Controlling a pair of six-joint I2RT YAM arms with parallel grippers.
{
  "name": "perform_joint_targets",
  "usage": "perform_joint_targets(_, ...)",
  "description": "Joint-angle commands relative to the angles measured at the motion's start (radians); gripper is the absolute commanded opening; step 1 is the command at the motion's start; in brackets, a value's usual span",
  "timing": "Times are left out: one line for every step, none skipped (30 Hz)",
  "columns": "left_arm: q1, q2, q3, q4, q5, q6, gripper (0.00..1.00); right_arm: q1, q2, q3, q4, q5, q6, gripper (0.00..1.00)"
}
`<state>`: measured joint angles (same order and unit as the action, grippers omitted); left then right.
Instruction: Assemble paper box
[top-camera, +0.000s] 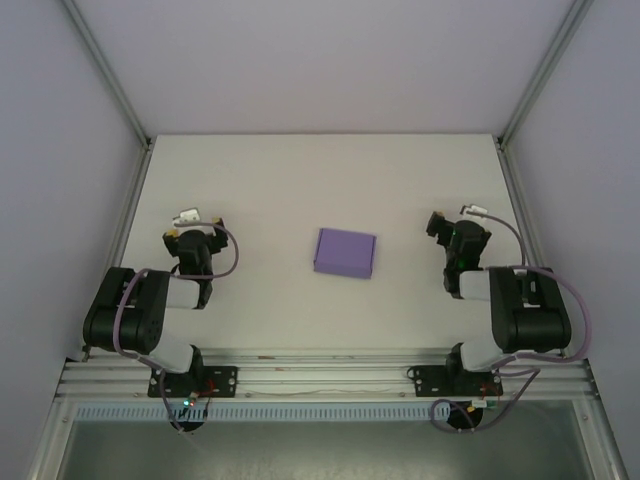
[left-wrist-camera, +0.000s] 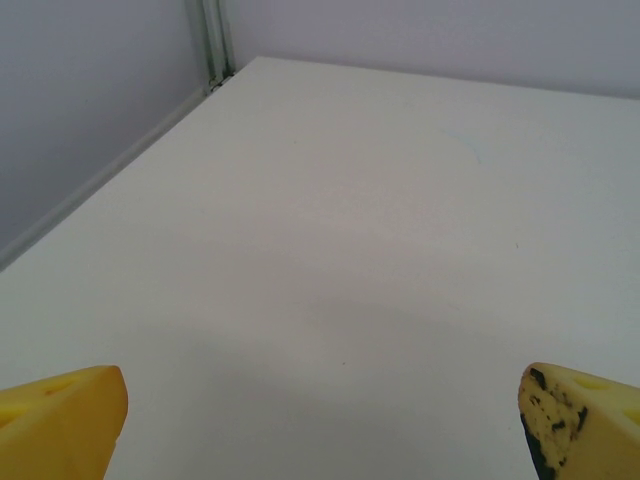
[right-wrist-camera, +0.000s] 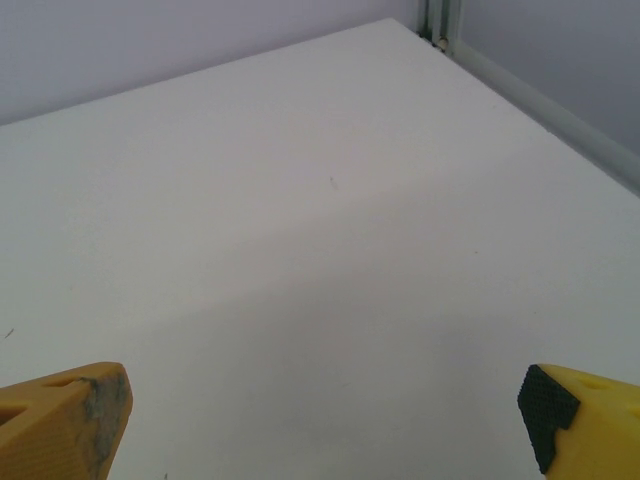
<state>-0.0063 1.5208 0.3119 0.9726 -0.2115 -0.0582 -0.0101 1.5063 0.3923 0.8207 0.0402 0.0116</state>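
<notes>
The paper box (top-camera: 344, 252) lies folded in the middle of the table (top-camera: 260, 180), its slightly longer side running left to right, between the left gripper (left-wrist-camera: 320, 425) and the nearer right gripper (right-wrist-camera: 320, 420), both spread wide and holding nothing.

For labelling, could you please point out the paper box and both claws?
paper box (top-camera: 344, 252), top external view, top face.
left claw (left-wrist-camera: 320, 425), left wrist view, midway between fingertips.
right claw (right-wrist-camera: 322, 425), right wrist view, midway between fingertips.
</notes>
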Motion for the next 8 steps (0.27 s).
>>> perform_joint_targets(0.007,-0.012,0.006,0.028,0.02,0.006,1.0,-0.002,-0.005,0.0,0.008,-0.011,0.017,1.0)
perform_joint_targets(0.008,-0.009,0.004,0.036,0.018,0.009,1.0,-0.002,-0.007,0.0,0.006,-0.011,0.016,1.0)
perform_joint_targets(0.007,-0.002,0.0,0.057,0.017,0.013,1.0,-0.002,-0.007,0.0,0.004,-0.011,0.016,1.0)
perform_joint_targets(0.007,-0.006,0.001,0.05,0.017,0.012,1.0,-0.002,-0.006,0.0,0.004,-0.011,0.016,0.99)
perform_joint_targets(0.006,-0.01,0.004,0.033,0.02,0.008,1.0,-0.002,-0.007,0.0,0.005,-0.01,0.016,1.0)
perform_joint_targets(0.007,-0.008,0.004,0.041,0.018,0.009,1.0,-0.002,-0.006,0.0,0.004,-0.01,0.016,1.0)
perform_joint_targets(0.007,-0.005,0.002,0.05,0.017,0.012,1.0,-0.002,-0.008,0.0,0.005,-0.01,0.016,1.0)
perform_joint_targets(0.007,-0.007,0.003,0.044,0.018,0.008,1.0,-0.002,-0.008,0.0,0.005,-0.011,0.016,1.0)
